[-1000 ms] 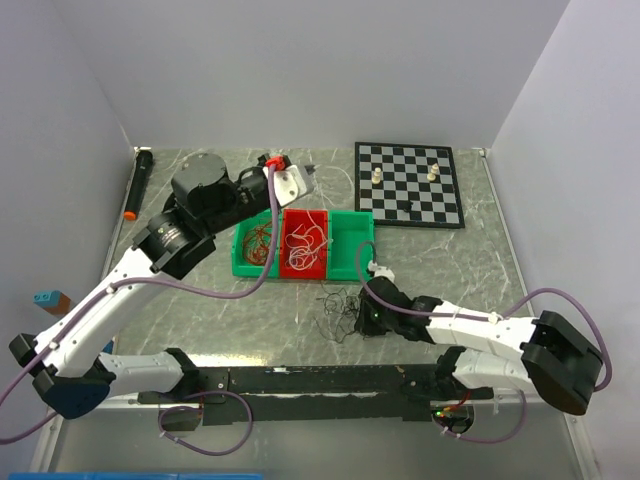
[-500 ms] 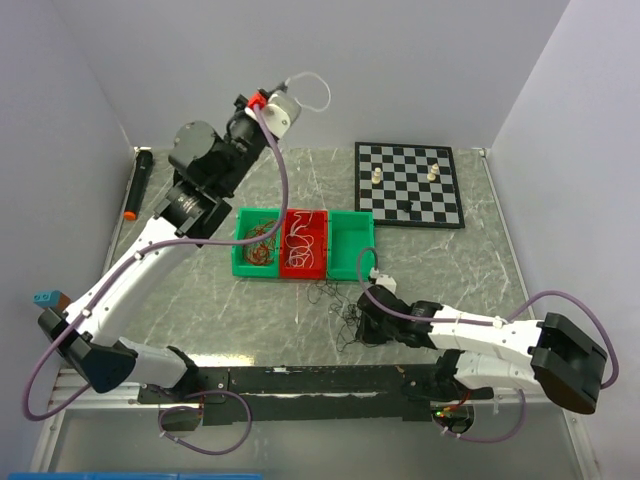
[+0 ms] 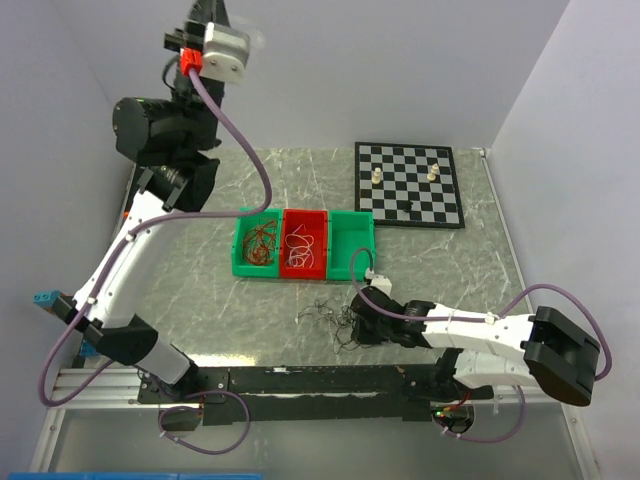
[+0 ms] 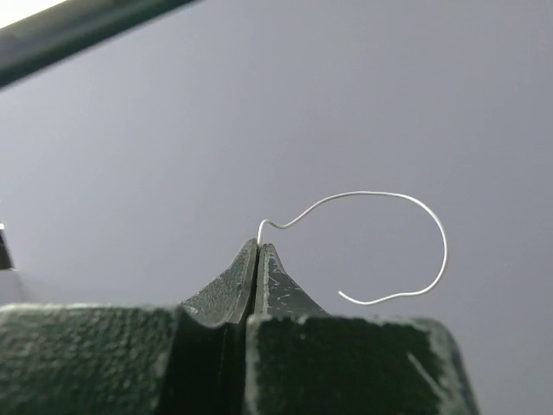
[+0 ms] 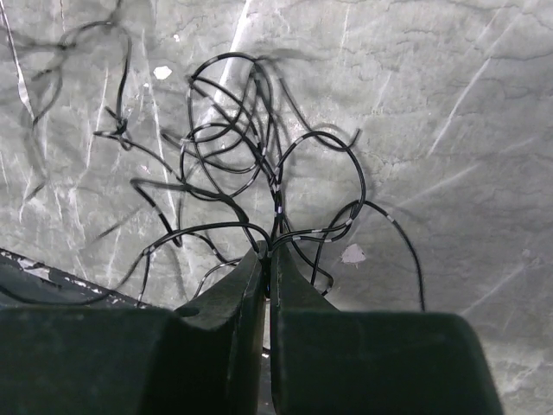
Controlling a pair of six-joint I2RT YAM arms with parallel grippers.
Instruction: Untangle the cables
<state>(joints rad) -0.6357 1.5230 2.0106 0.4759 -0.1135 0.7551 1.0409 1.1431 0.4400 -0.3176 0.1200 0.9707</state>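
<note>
A knot of black cables point(image 3: 338, 323) lay on the bench point(image 3: 470, 260) close to its near edge, about midway along. The right hand point(image 5: 266, 259) was closed on a few strands at the knot's right side, fingers pressed almost together, low over the marble-patterned surface. A single white cable point(image 4: 380, 193), curled into an open loop, stood pinched by one end between the shut fingers of the left hand point(image 4: 259, 249), which hung high above the bench's far left corner against the grey back wall point(image 3: 330, 70). More cables sat in a row of three small bins toward the middle of the bench: red-brown cables point(image 3: 261, 244) in the left green bin point(image 3: 238, 256), white cables point(image 3: 305, 243) in the red bin point(image 3: 300, 272) touching it, and a second green bin point(image 3: 350, 236) at the right end. A chessboard point(image 3: 408, 190) occupied the far right corner, carrying two pale pieces point(image 3: 375, 176) on its far rows and a dark piece point(image 3: 405, 208) nearer its front edge
</note>
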